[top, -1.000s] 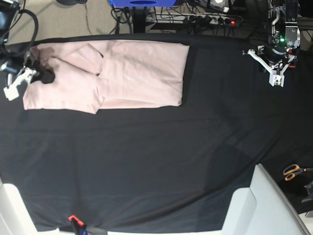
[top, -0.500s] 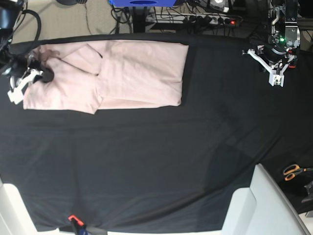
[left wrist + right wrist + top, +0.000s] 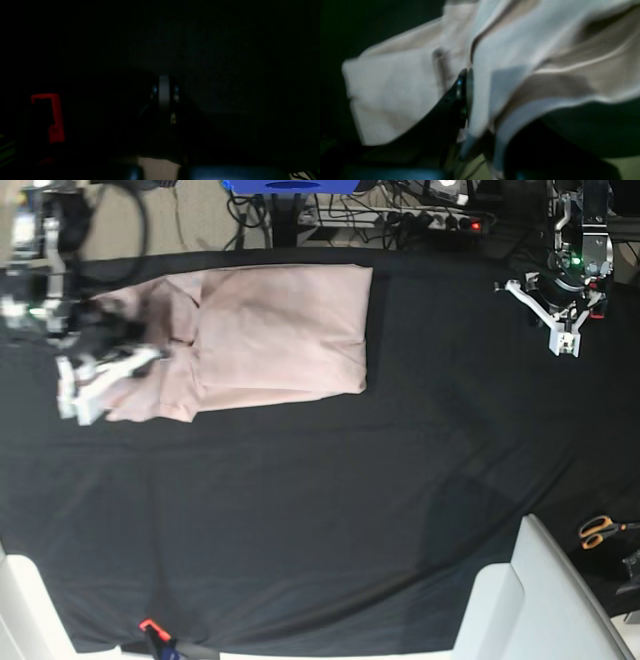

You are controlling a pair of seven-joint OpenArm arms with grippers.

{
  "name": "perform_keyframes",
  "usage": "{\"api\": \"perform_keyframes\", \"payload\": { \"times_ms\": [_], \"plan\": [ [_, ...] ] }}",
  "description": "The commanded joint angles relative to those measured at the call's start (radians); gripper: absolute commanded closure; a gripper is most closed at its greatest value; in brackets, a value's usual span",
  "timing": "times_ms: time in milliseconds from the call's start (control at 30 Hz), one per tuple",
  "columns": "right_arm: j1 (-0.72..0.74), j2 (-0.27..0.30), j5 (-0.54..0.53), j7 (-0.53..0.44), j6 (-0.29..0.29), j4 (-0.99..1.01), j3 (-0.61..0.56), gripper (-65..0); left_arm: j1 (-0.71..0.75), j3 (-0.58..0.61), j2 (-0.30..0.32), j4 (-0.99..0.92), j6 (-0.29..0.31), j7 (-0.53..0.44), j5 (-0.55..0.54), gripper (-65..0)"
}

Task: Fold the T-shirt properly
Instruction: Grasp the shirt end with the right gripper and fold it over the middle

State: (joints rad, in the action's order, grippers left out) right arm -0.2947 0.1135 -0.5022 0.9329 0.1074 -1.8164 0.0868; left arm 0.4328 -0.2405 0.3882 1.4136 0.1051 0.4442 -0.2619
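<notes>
I am a two-armed robot working over a table draped in a large black cloth (image 3: 320, 510), with one pale pink T-shirt (image 3: 280, 330) lying near the edge closest to me, toward my right side. My right gripper (image 3: 100, 375) sits at the shirt's outer end, and in the right wrist view the jaws look pinched together on a raised fold of pink fabric (image 3: 495, 75), which drapes around the fingers; the picture there is blurred, so I judge the grip rather than see it crisply. My left gripper (image 3: 563, 330) hangs well apart from the shirt, over the black cloth on the opposite side, its jaws closed on nothing; its own camera shows almost only darkness. The step in hand, as I judge it, is carrying this end of the shirt across the body to lay a fold. To do it well I should lift only enough for the cloth to clear itself, move in a straight line along the shirt's length so the edges stay aligned, and release only once the layer lies flat. Counting: one T-shirt, one black cloth, two grippers, and one pair of orange-handled scissors (image 3: 600, 531) off the cloth near my left side.
</notes>
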Motion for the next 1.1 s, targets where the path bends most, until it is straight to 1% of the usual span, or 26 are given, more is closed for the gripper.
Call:
{"api": "perform_keyframes", "payload": {
  "times_ms": [0,300,367,500,633,700,767,1000,1067],
  "plan": [
    [-0.001,0.001,0.006,-0.01,0.038,-0.029,-0.034,-0.8,0.001,-0.007,0.016,0.011,-0.005,-0.015,-0.001,0.0],
    [0.013,-0.005,0.018,-0.021,0.398,-0.082,-0.381,-0.8,0.002,-0.007,0.016,0.011,-0.005,-0.015,-0.001,0.0],
    [0.025,-0.005,0.018,-0.05,0.481,-0.081,-0.451,-0.8,0.002,-0.007,0.016,0.011,-0.005,-0.015,-0.001,0.0],
    [0.078,-0.004,0.02,-0.071,0.588,-0.052,-0.565,-0.8,0.001,-0.006,0.016,0.011,-0.005,-0.015,-0.001,0.0],
    [0.139,-0.005,0.02,-0.082,0.591,0.017,-0.632,-0.8,0.001,-0.004,0.016,0.011,-0.005,-0.015,-0.001,0.0],
    [0.154,-0.005,0.02,-0.124,0.591,0.034,-0.664,-0.8,0.002,-0.007,0.016,0.011,-0.005,-0.015,-0.001,0.0],
    [0.168,-0.005,0.02,-0.142,0.591,0.048,-0.691,-0.8,0.004,-0.007,0.016,0.011,-0.005,-0.015,-0.001,0.0],
    [0.18,-0.005,0.024,-0.139,0.591,0.051,-0.704,-0.8,-0.001,0.0,0.016,0.011,-0.005,-0.015,-0.001,0.0],
    [0.182,-0.007,0.078,-0.137,0.591,0.063,-0.709,-0.8,-0.002,0.0,0.016,0.011,-0.005,-0.015,-0.001,0.0]
  ]
}}
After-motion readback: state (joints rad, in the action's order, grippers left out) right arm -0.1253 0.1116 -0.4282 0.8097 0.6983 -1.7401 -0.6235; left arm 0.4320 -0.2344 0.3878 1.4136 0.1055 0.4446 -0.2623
